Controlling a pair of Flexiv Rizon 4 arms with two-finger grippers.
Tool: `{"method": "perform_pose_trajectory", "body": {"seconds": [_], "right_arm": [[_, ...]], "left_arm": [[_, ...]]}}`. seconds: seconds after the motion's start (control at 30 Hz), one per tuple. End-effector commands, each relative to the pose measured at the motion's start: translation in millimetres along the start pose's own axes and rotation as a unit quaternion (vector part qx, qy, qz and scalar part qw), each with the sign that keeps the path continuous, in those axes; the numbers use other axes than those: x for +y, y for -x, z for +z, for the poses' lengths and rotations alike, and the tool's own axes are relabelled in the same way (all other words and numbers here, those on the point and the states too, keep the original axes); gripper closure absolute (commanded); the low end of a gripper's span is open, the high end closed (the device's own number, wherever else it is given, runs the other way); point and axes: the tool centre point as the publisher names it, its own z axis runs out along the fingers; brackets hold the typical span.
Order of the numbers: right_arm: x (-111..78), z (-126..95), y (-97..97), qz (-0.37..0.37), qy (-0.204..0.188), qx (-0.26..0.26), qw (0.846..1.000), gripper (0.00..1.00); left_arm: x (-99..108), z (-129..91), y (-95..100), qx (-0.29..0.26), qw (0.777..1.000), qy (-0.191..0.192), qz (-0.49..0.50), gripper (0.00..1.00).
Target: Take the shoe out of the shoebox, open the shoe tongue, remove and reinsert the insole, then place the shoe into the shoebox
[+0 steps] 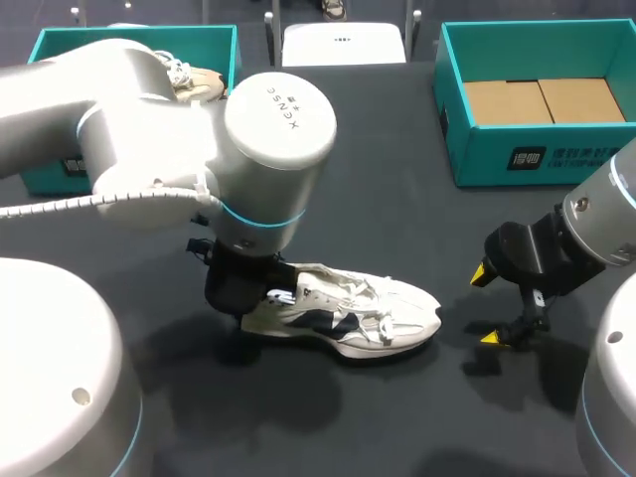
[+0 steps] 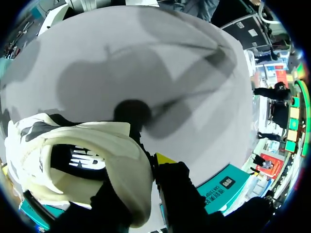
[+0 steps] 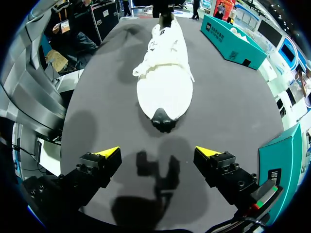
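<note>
Shoe [image 1: 348,313] clamped by left tool [image 1: 256,296], right tool [image 3: 158,153] apart; second shoe [image 1: 197,79], two shoeboxes [image 1: 537,159] [image 1: 45,45].

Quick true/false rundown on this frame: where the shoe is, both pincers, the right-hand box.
1. The sneaker sits inside the right shoebox. False: it lies on the table.
2. The right pincer is open and holds nothing. True.
3. The left pincer is at the sneaker's toe. False: it is at the heel, and the toe points toward the right pincer.
4. The right shoebox has no shoe in it. True: only the cardboard liner shows.
</note>
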Motion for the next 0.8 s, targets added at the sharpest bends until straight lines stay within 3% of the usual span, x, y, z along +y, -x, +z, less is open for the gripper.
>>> {"method": "perform_pose_trajectory", "body": {"seconds": [0.03,0.8], "right_arm": [[-0.5,-1.4,-2.5,0.000,0.000,-0.001,1.000,0.00],[-0.5,-1.4,-2.5,0.000,0.000,-0.001,1.000,0.00]], "left_arm": [[4.9,10.0,12.2,0.005,1.000,-0.008,-0.005,1.00],[4.6,32.7,33.7,0.010,0.999,-0.032,-0.014,1.00]]}}
